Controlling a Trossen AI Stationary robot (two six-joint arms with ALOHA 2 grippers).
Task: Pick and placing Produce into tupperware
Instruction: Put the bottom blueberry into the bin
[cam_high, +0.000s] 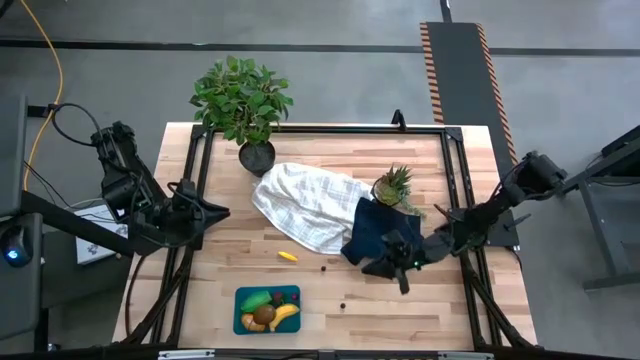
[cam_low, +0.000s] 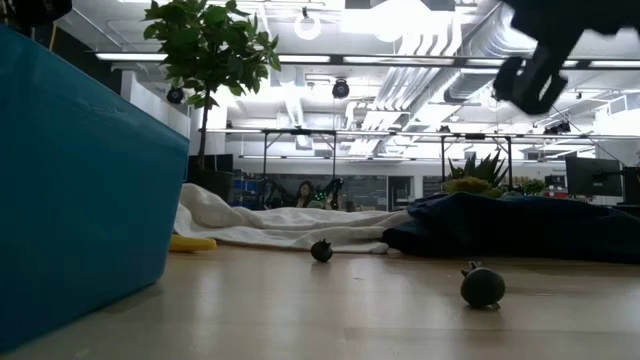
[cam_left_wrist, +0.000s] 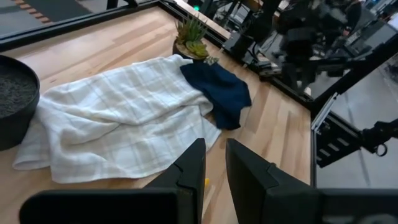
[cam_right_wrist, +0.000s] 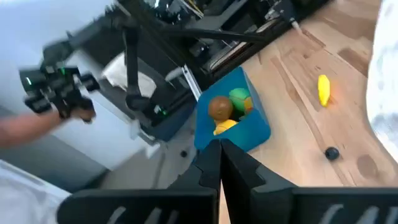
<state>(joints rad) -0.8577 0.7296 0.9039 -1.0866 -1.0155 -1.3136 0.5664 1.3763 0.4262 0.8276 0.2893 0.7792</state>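
Note:
The teal tupperware (cam_high: 240, 297) sits near the table's near edge and holds a brown ball (cam_right_wrist: 219, 107), a green piece (cam_right_wrist: 240, 98) and a yellow banana (cam_right_wrist: 225, 126). A small yellow piece (cam_high: 287, 256) and two dark bits (cam_high: 323, 267) (cam_high: 343, 305) lie loose on the wood. My right gripper (cam_high: 385, 265) hovers shut and empty above the near edge of the navy cloth (cam_high: 372, 228), also seen high in the low view as the right gripper (cam_low: 530, 75). My left gripper (cam_high: 205, 210) waits at the table's left edge, its fingers (cam_left_wrist: 193, 171) a narrow gap apart.
A white checked cloth (cam_high: 305, 205) lies mid-table, its right end under the navy cloth. A potted leafy plant (cam_high: 243, 105) stands at the far edge, a small pineapple-like plant (cam_high: 393, 186) at the navy cloth's far end. Bare wood lies between the cloths and the tupperware.

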